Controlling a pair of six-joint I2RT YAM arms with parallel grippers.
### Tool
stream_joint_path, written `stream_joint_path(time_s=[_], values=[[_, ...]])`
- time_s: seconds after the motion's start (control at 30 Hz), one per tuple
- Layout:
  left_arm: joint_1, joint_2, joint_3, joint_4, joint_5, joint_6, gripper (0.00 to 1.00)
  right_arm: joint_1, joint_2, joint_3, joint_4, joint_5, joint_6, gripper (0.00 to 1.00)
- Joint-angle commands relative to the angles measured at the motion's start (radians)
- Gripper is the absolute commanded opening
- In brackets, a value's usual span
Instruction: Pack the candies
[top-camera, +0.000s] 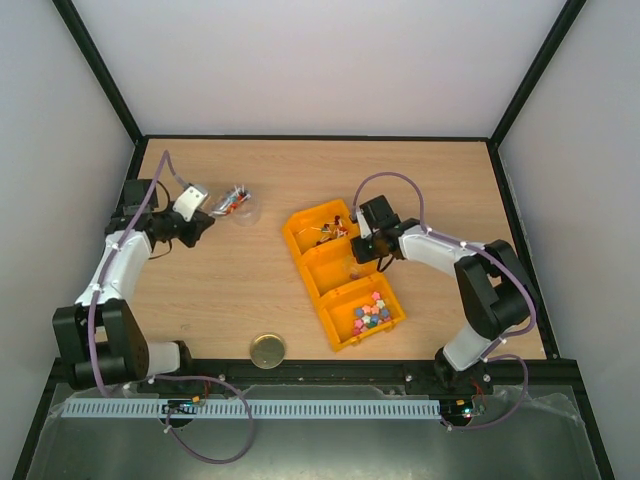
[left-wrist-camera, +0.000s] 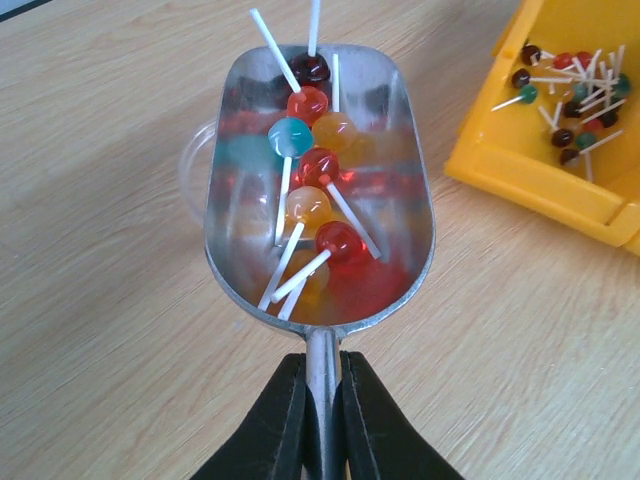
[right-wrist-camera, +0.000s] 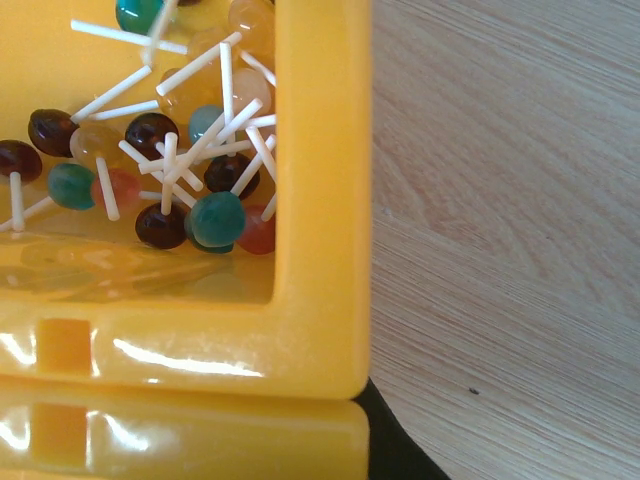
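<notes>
My left claw (left-wrist-camera: 322, 425) is clamped on the scoop (left-wrist-camera: 405, 235) handle with candies (left-wrist-camera: 315, 165) piled just ahead, and my right claw (top-camera: 363, 247) pinches the yellow bin (right-wrist-camera: 320, 300) wall.

Light wood-grain table (top-camera: 230, 290), matte, evenly lit, soft shadows only. Plain white walls (top-camera: 330, 60) at back, left and right, meeting at black posts (top-camera: 102, 75) slanting to the table's far corners. Black rail (top-camera: 340, 371) along near edge. Grey slotted strip (top-camera: 300, 409) just below it. Lowest band greyish, maybe clear sheeting (top-camera: 330, 450); too dim to tell.
</notes>
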Motion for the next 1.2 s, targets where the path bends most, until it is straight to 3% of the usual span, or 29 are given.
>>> stream_joint_path(time_s=[0.0,1.17], values=[[0.033,0.035,0.044,-0.040,0.014,0.077,0.02,-0.006,0.018,0.046,0.127,0.045,-0.014,0.04],[-0.013,0.260,0.251,-0.199,-0.237,0.157,0.02,-0.015,0.070,0.087,0.151,0.068,-0.016,0.05]])
